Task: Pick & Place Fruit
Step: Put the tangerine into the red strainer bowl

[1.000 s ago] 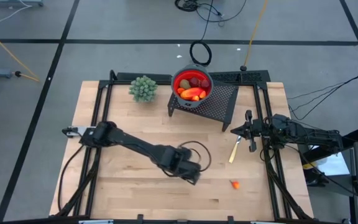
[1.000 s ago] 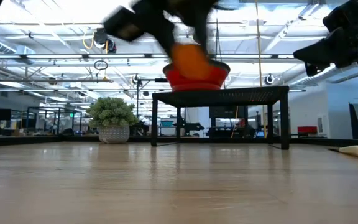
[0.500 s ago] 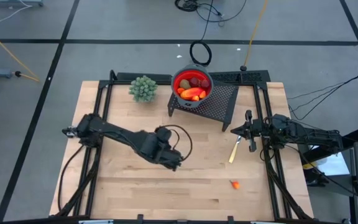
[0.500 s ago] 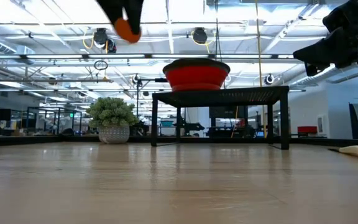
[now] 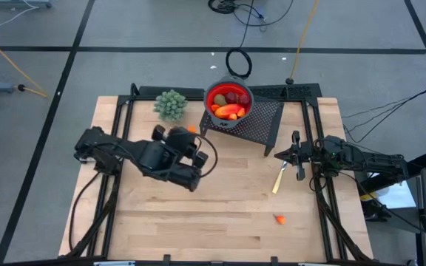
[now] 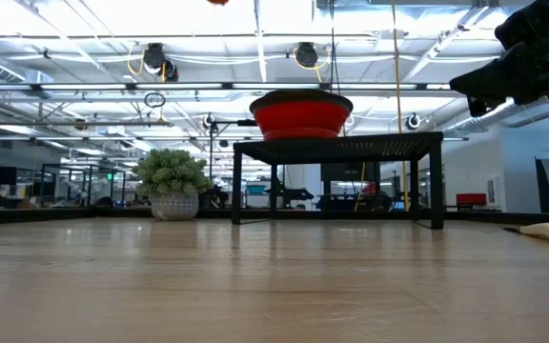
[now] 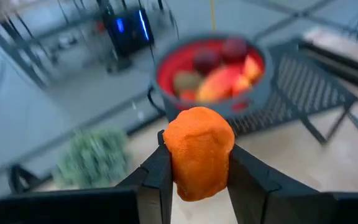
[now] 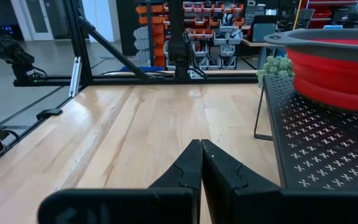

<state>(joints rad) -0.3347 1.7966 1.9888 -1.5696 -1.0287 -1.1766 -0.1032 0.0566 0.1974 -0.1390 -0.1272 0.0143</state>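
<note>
Orange fruit piece (image 7: 198, 154), clamped in left claw (image 7: 197, 180) raised near the counter's (image 5: 161, 214) far edge beside red bowl (image 5: 228, 98); right claw (image 8: 200, 163) shut, empty, at right edge.

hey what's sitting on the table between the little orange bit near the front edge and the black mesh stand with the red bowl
In the high view, a pale yellow piece lies on the wood between the small orange bit and the black mesh stand holding the red bowl. The shut right gripper hovers beside it.
</note>
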